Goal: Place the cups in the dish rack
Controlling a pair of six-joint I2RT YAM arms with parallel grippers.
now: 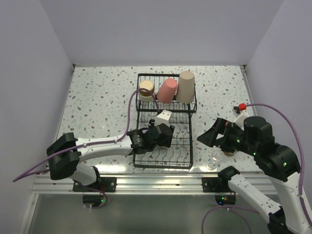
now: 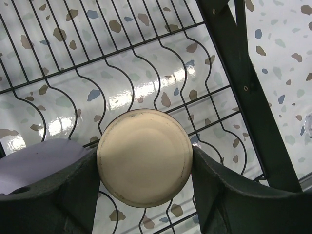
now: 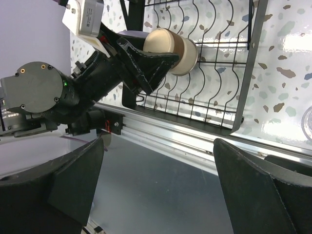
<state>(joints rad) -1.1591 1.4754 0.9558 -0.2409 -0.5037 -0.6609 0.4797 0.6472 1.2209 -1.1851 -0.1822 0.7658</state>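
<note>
The short tan cup [image 2: 144, 157] is clamped in my left hand [image 1: 162, 134], one finger [image 2: 73, 190] pressed to each side of it and its pale round end facing my wrist camera. It hangs on its side over the curved tines in the lower section of the dish rack [image 1: 156, 74], mid-frame in the overhead view. In the raised basket, higher in that frame, stand another tan cup [image 1: 146, 90], the pink cup [image 1: 167, 90] and the tall beige cup [image 1: 185, 87]. My right hand [image 1: 207, 136], at the right of the frame, is spread wide and holds nothing, with the tiny clear glass [image 1: 213, 161] on the worktop [image 1: 97, 97] just below it.
</note>
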